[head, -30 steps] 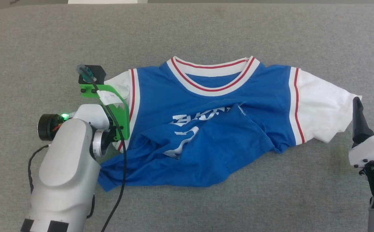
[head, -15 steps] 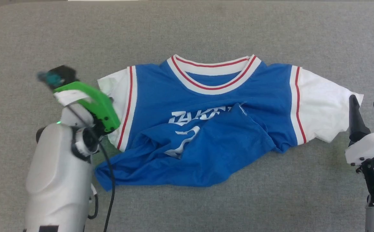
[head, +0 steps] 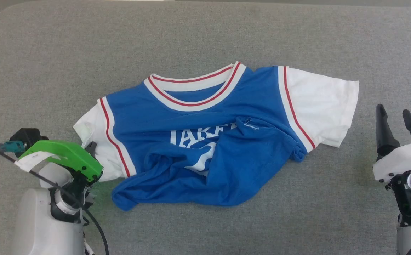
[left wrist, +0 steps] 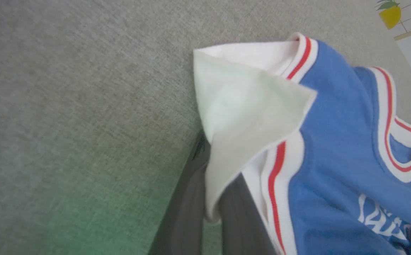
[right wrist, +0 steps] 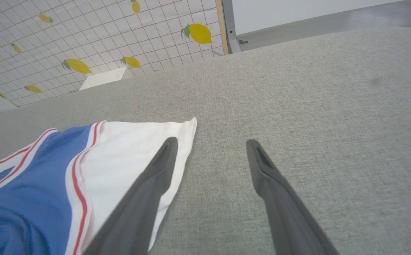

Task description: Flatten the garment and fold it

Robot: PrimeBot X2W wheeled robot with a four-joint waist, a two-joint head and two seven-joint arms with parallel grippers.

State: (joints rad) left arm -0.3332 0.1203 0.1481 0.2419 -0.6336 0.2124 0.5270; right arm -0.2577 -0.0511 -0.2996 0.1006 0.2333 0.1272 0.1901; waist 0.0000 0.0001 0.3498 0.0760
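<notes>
Jersey T-shirt (head: pixel 198 117) lies rumpled on the grey table (head: pixel 205 35). Your left gripper (head: pixel 91 148) pinches one white sleeve (head: pixel 85 129); your right gripper (head: pixel 393 117) hangs spread and empty near the other. Flattening step, likely: next, grasp that sleeve, pull apart.

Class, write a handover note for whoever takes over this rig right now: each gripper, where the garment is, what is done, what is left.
Left gripper: shut on the garment at its white left-side sleeve.
Right gripper: open, empty, beside the right-side sleeve.
Garment: on the grey table, collar on the far side, hem flipped up over the lettering.
Done: one sleeve gripped.
Left: flatten the hem, then fold.
</notes>
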